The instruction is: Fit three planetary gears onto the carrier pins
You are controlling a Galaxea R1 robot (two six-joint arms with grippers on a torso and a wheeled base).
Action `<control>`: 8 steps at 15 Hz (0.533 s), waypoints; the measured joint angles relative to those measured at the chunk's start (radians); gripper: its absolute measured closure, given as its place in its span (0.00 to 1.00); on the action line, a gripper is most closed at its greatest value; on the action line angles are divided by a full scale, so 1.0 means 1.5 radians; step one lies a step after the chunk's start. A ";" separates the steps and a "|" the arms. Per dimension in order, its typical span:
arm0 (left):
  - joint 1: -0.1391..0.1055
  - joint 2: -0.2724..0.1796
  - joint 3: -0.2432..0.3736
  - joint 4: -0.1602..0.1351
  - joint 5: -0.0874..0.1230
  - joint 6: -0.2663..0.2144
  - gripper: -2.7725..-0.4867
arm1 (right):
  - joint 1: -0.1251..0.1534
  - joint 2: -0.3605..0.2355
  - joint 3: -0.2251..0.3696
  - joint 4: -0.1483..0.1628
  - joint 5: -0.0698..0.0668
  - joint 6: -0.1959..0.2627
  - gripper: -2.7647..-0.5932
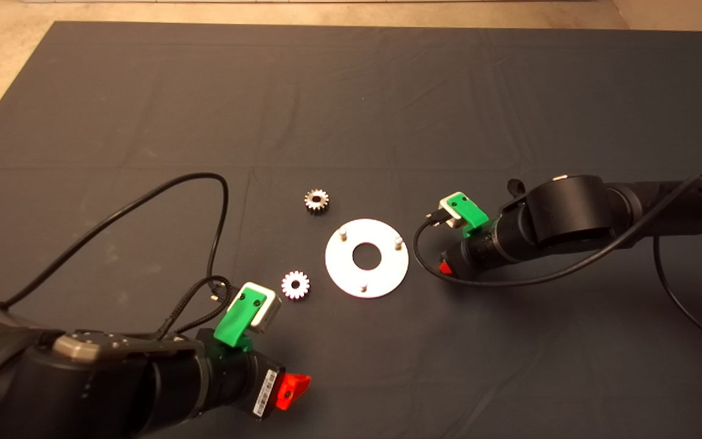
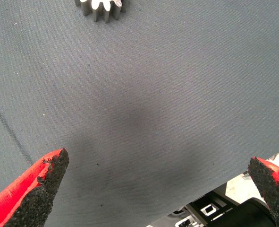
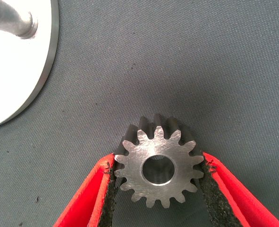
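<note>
Three carrier pins point(image 1: 363, 285) upright and bare on shiny metal disc point(image 1: 340, 268) at middle of dark mat point(image 1: 351, 91); one pin base also in right wrist view point(image 3: 9, 19). Two planetary gears flat on mat: far gear point(image 1: 316, 200) just beyond disc's left side, near gear point(image 1: 295, 285) just left of disc, apart from it. Third gear point(image 3: 159, 163) pinched between red fingers point(image 3: 89, 198) of right gripper point(image 1: 446, 267), pads pressed on teeth at both sides, flat face up, near disc's right edge, not over any pin. Cannot tell whether lifted or resting on mat. Left gripper point(image 1: 293, 390) low at near left, fingers point(image 2: 33, 191) spread wide over bare mat, near gear's teeth point(image 2: 101, 7) at edge of its wrist view.
</note>
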 joint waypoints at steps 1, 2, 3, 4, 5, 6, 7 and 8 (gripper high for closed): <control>0.000 0.000 0.000 0.000 0.000 0.000 0.01 | 0.000 0.000 0.000 0.000 0.000 0.000 0.74; 0.000 0.000 0.000 0.000 0.000 0.000 0.01 | 0.000 0.000 0.000 0.000 0.000 0.000 0.74; 0.000 0.000 0.000 0.000 0.000 0.000 0.01 | 0.000 0.000 0.000 0.000 0.000 0.000 0.75; 0.000 0.000 0.000 0.000 0.000 0.000 0.01 | 0.000 0.000 0.000 0.000 0.000 0.000 0.76; 0.000 0.000 0.000 0.000 0.000 0.000 0.01 | 0.000 0.000 0.000 0.000 0.000 0.000 0.76; 0.000 0.000 0.000 0.000 0.000 0.000 0.01 | 0.000 0.000 0.000 0.000 0.000 0.000 0.77; 0.000 0.000 0.000 0.000 0.000 0.000 0.01 | 0.000 0.000 0.000 0.000 0.000 0.000 0.77; 0.000 0.000 0.000 0.000 0.000 0.000 0.01 | 0.000 0.000 0.000 0.000 0.000 0.000 0.77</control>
